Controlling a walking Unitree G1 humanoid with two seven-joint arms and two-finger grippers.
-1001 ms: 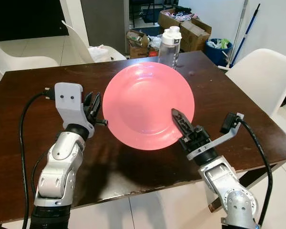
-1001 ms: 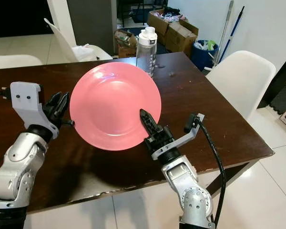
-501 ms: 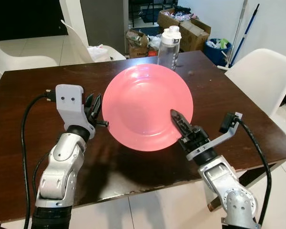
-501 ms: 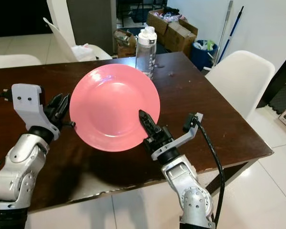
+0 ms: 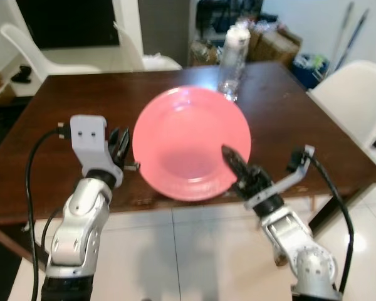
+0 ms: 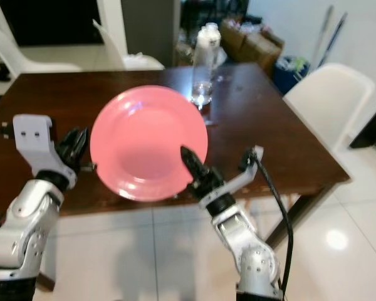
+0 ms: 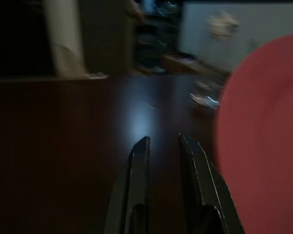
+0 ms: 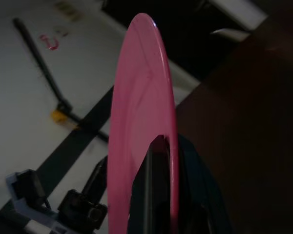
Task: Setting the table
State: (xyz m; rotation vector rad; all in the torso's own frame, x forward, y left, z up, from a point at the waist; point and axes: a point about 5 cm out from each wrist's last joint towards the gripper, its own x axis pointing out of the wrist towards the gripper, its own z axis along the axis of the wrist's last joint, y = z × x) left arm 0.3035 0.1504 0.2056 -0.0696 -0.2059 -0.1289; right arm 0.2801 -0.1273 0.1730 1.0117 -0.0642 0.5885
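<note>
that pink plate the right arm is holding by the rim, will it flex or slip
The pink plate keeps a true round shape though the right gripper pinches just one edge, so it is probably stiff. Its glossy surface looks slick, and with so little rim between the jaws it could pivot or slide.

A plain, glossy pink round plate (image 5: 189,141) sits over a dark brown wooden table (image 5: 75,106). The clear plastic bottle (image 6: 205,66) has a white cap. The moulded chair (image 6: 326,100) is white; the floor tiles (image 5: 194,257) are pale cream.

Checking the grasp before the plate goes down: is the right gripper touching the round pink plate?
Touching. The right wrist view shows the right gripper clamped on the round pink plate's rim, one finger on each face.
</note>
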